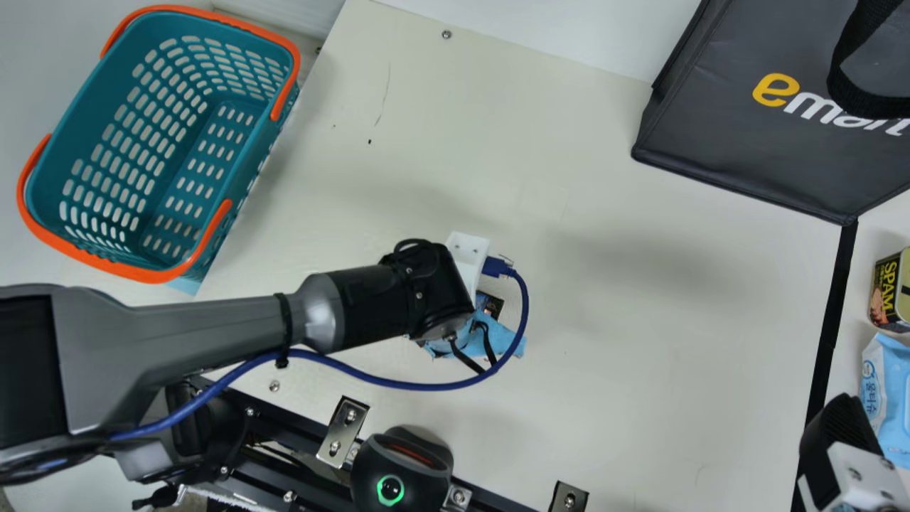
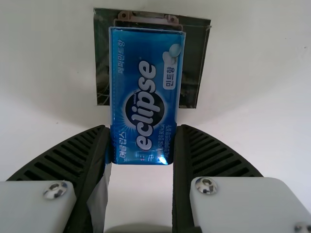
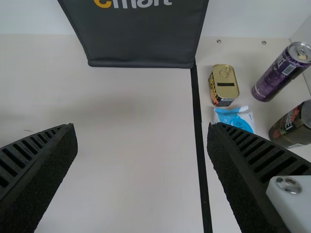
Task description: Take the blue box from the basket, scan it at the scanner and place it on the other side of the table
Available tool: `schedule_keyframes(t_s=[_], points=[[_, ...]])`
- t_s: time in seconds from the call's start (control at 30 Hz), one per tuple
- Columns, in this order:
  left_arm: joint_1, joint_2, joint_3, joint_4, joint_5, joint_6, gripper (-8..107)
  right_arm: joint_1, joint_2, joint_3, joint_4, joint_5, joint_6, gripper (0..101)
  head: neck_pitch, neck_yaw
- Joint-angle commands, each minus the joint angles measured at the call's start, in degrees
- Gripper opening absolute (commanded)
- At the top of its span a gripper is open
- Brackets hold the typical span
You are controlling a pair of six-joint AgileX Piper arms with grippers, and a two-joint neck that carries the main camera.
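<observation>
In the main view my left gripper (image 1: 435, 295) is over the middle of the table, seen from above with its fingertips hidden beneath the wrist. In the left wrist view the left gripper (image 2: 141, 133) is shut on the near end of the blue box (image 2: 146, 92), one finger along each long side. The scanner (image 1: 398, 473), with a green light ring, sits at the table's near edge in the main view. The teal basket (image 1: 245, 149) with orange handles stands at the upper left. My right gripper (image 1: 842, 437) is at the lower right; in the right wrist view the right gripper (image 3: 142, 128) is open, holding nothing.
A dark glossy square (image 2: 194, 65) lies behind the box. A dark bag (image 1: 739, 149) stands at the upper right. Beyond the black tape line (image 3: 199, 141) are a can of spam (image 3: 224, 85), a blue packet (image 3: 234, 118), a purple can (image 3: 277, 75) and a dark container (image 3: 289, 127).
</observation>
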Motion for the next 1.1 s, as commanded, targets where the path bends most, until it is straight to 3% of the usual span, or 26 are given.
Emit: schedule_keyframes(t_s=[0.0,0.33,1.07], points=[[-0.28,0.19,0.12,0.21,-0.22,-0.29,-8,0.0,0.0,0.0,0.0,0.0,0.0,95,-1.66,0.14],[-1.04,0.4,0.37,1.49,-0.72,-1.52,-8,0.0,0.0,0.0,0.0,0.0,0.0,95,-1.66,0.14],[0.33,0.96,1.86,5.08,-5.62,-3.55,65,0.0,0.0,0.0,0.0,0.0,0.0,95,-1.66,0.14]])
